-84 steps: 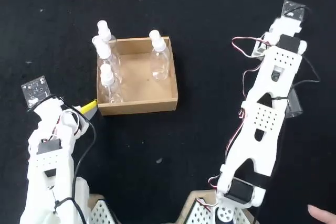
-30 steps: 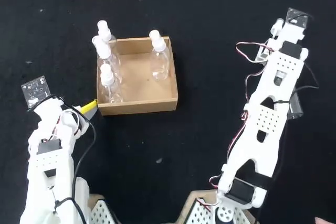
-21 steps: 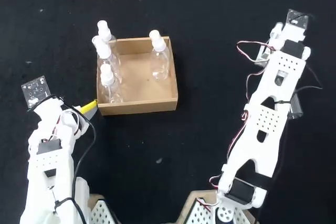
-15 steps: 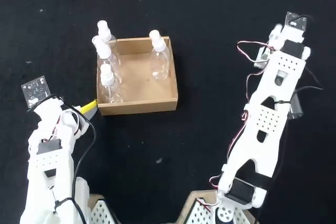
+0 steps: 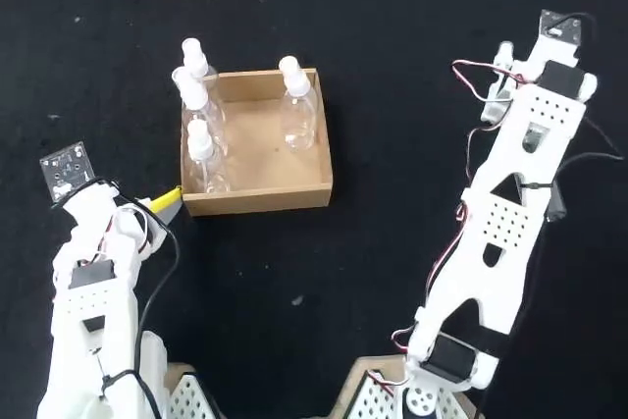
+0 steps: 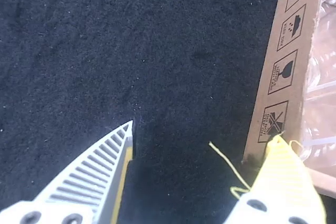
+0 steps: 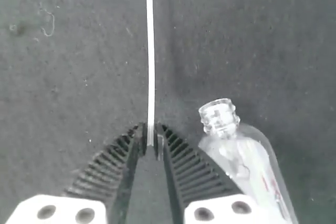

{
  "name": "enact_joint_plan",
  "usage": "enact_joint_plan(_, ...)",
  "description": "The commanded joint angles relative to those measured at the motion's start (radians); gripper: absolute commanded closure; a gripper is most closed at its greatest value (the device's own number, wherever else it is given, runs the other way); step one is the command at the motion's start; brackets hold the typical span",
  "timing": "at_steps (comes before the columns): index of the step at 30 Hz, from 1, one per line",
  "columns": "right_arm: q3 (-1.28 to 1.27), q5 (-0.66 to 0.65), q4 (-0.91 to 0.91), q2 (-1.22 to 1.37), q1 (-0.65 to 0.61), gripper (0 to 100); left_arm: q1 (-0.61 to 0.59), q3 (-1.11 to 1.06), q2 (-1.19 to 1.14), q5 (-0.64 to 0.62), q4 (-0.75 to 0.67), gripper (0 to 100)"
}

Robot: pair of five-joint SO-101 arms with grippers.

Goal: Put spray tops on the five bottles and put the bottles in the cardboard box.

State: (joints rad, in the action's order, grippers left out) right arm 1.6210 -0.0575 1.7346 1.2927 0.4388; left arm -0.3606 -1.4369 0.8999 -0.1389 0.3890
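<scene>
Cardboard box (image 5: 257,199) sits on the black table (image 5: 392,36), left of centre in the high view, with clear spray-topped bottles standing in it. One bottle (image 5: 296,105) is in the far right corner, and two more (image 5: 194,100) (image 5: 203,156) stand against the left wall. A fourth capped bottle (image 5: 195,58) is at the far left corner; I cannot tell if it is inside the wall or just outside. The left gripper (image 6: 194,153) rests low by the box's near left corner, fingers spread wide, the yellow fingertip (image 6: 278,148) right at the cardboard wall. Well apart to the right, the right gripper (image 7: 150,139) has its fingers pinched together on a thin white dip tube (image 7: 150,51). An uncapped bottle (image 7: 242,153) lies on its side just beside it.
</scene>
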Motion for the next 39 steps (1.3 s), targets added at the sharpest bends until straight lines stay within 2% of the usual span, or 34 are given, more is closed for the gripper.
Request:
enact_joint_plan(1, 0.050, -0.006, 0.014, -0.087, -0.011, 98.5, 0.018, 0.008, 0.025, 0.005, -0.008, 71)
enact_joint_plan(8, 0.038, -0.003, -0.005, -0.082, -0.012, 88.5, 0.018, 0.008, 0.025, 0.005, -0.008, 71)
enact_joint_plan(21, 0.050, 0.005, -0.064, -0.001, -0.028, 90.4, 0.015, 0.010, 0.025, 0.005, -0.008, 71)
enact_joint_plan(30, 0.044, -0.005, -0.058, 0.004, -0.026, 98.6, 0.015, 0.010, 0.025, 0.005, -0.008, 71)
enact_joint_plan(39, 0.048, 0.005, -0.052, 0.002, -0.021, 98.8, 0.013, 0.010, 0.025, 0.005, -0.008, 71)
